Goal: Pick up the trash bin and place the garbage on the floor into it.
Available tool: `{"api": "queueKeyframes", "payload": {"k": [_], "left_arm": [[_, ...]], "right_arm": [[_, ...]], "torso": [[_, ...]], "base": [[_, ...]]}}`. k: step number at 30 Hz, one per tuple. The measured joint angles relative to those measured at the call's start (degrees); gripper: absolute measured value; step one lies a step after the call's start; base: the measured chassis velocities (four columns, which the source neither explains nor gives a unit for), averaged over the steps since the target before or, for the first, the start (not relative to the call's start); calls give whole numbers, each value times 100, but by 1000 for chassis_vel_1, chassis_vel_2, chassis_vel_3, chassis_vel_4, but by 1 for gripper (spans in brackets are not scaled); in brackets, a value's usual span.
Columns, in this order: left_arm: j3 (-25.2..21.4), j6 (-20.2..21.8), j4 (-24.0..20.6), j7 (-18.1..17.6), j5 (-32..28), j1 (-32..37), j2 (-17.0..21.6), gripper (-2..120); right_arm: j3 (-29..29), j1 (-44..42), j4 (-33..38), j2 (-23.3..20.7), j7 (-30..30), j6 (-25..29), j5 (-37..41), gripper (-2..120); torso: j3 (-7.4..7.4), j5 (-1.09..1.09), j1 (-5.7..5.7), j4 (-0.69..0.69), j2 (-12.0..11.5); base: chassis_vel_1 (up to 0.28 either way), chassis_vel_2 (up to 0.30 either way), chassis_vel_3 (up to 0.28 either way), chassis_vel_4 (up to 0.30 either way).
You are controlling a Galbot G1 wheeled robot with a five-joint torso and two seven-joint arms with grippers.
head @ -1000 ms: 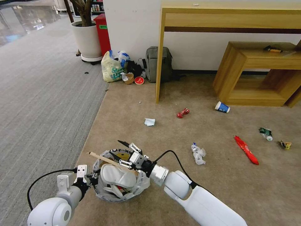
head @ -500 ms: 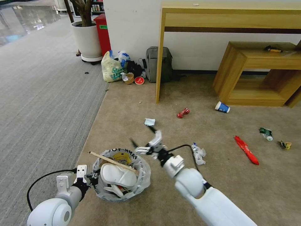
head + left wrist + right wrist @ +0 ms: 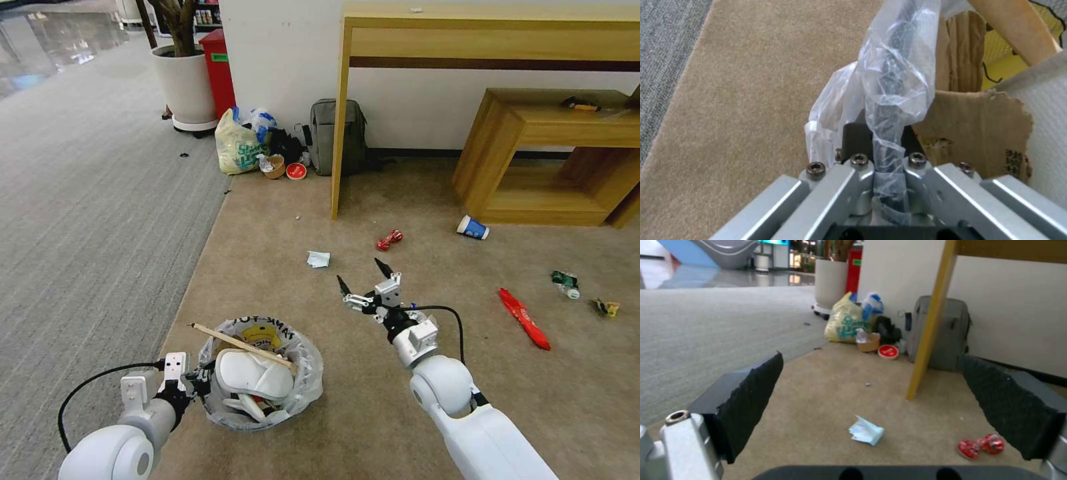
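The black trash bin (image 3: 220, 413), lined with a crinkly bag, hangs low at the near left with a white slipper (image 3: 253, 373) and a wooden stick (image 3: 243, 345) in it. My left gripper (image 3: 193, 381) is shut on its bagged rim (image 3: 889, 100), beside cardboard (image 3: 978, 126). My right gripper (image 3: 363, 279) hovers open and empty to the right of the bin. On the beige floor (image 3: 280, 220) lie crumpled paper (image 3: 319, 259) (image 3: 867, 434), a red wrapper (image 3: 389, 240) (image 3: 980, 446), a blue cup (image 3: 473, 228), a long red wrapper (image 3: 525, 319) and a green crushed bottle (image 3: 565, 283).
A yellow table leg (image 3: 340, 133) and a low wooden shelf (image 3: 533, 160) stand ahead. By the wall are a grey backpack (image 3: 337, 137), a tied yellowish bag (image 3: 239, 145), a brown bowl (image 3: 273, 167) and a plant pot (image 3: 185, 87). Grey ribbed carpet (image 3: 87, 220) runs on the left.
My right gripper has swung away from above the bin, to the right and farther forward, open with nothing in it. The left gripper and the bin have stayed put.
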Motion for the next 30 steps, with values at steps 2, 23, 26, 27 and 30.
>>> {"api": "queueKeyframes", "payload": {"k": [2, 23, 26, 27, 30], "left_arm": [[0, 0, -6, 1, 2, 5, -3, 0], [-59, 0, -140, 66, 92, 158, -52, 0], [-52, 0, -149, 76, 109, 177, -69, 0], [-52, 0, -149, 76, 109, 177, -69, 0], [-56, 0, -151, 91, 132, 179, -70, 0]], "right_arm": [[26, -10, -4, 1, -7, 0, 1, 100], [454, -184, -142, -32, -265, 43, 18, 100], [515, -231, -200, -30, -296, 54, 19, 100], [515, -231, -200, -30, -296, 54, 19, 100], [532, -266, -247, -18, -327, 54, 7, 100]], "torso": [[0, 0, 0, 0, 0], [0, -1, 0, 0, 0], [0, -3, 0, 0, 0], [0, -3, 0, 0, 0], [0, 0, 0, -1, 0]], "base": [[0, 0, 0, 0], [-122, -125, 118, 121], [-216, -227, 189, 197], [-226, -221, 202, 204], [-225, -223, 227, 224]]}}
